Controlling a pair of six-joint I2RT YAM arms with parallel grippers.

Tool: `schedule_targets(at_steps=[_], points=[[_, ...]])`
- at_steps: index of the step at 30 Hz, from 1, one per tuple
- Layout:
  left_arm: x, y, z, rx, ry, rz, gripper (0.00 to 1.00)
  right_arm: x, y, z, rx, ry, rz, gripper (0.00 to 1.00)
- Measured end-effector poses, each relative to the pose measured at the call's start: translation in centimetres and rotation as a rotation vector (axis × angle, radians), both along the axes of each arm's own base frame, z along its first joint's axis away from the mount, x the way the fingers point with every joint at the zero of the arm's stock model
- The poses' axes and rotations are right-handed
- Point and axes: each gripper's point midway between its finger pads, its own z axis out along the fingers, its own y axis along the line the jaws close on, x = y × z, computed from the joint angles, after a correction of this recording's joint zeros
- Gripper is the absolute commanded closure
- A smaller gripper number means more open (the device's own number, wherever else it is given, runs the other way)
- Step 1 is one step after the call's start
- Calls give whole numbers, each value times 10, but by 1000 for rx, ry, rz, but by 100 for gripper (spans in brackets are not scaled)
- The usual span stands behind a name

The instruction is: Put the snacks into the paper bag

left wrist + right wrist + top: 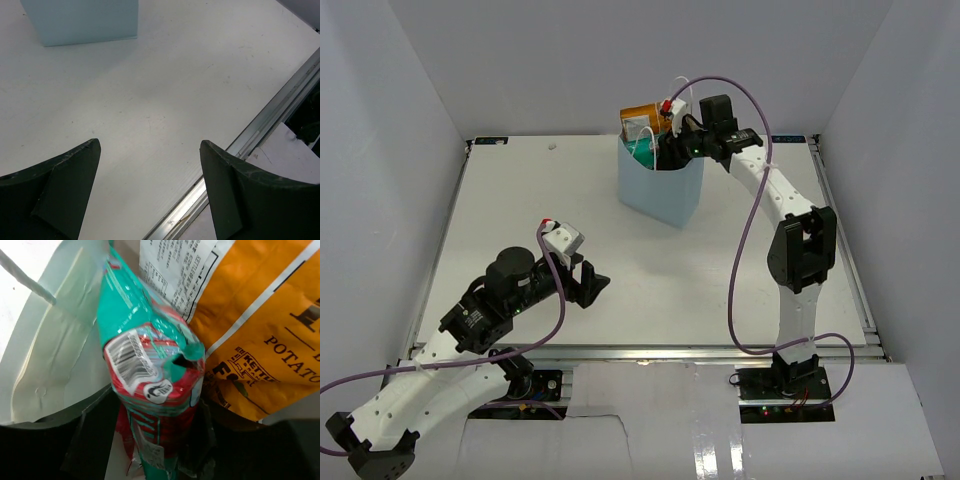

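Left arm point(430, 390) crouches folded low, well short of the paper bag point(660, 195), its left gripper point(588, 283) spread wide. Right arm point(798, 260) stretches tall beside the bag, wrist bent over, right gripper point(669, 152) dipped into the bag's mouth, jaw setting unclear.

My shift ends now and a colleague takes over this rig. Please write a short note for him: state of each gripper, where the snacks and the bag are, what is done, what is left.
Left gripper: open, empty, over the table.
Right gripper: at the mouth of the paper bag, green packet between its fingers; gripped or released, cannot tell.
Orange chip bag: in the bag, top sticking out.
Done: no snack in view on the table.
Left: see that the green packet drops in, then lift the right arm out.
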Motion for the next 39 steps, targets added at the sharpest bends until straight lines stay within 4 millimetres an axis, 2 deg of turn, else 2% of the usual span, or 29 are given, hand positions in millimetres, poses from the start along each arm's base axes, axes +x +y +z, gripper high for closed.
schedule_targets(at_steps=[3,6,9,15,18,21,23,26,29,32,35,39], points=[[0,-1,-1,3,4,-1,8,0,-1,5,-1,-16,2,39],[0,-1,-2,4,5,-1,8,-3,-2,22,13,-41,2,37],[0,-1,-1,4,5,-1,8,-8,-2,54,45,-93,3,37],[0,0,-1,2,4,-1,8,-23,-7,134,143,-235,-11,41],[0,0,-1,1,2,-1,8,-19,-9,165,197,-299,-62,42],[0,0,-1,2,3,0,8,-2,-13,180,239,-340,-162,42],[0,0,-1,2,3,1,8,13,-12,182,258,-354,-233,42],[1,1,-1,4,2,8,8,41,-8,173,273,-371,-329,43],[3,2,-2,10,3,18,8,69,-1,148,265,-367,-399,43],[5,2,-5,18,8,27,8,90,6,111,231,-337,-436,45],[7,2,-6,23,10,34,8,97,8,80,196,-301,-450,50],[7,3,-6,25,9,39,8,87,4,51,171,-274,-444,54]])
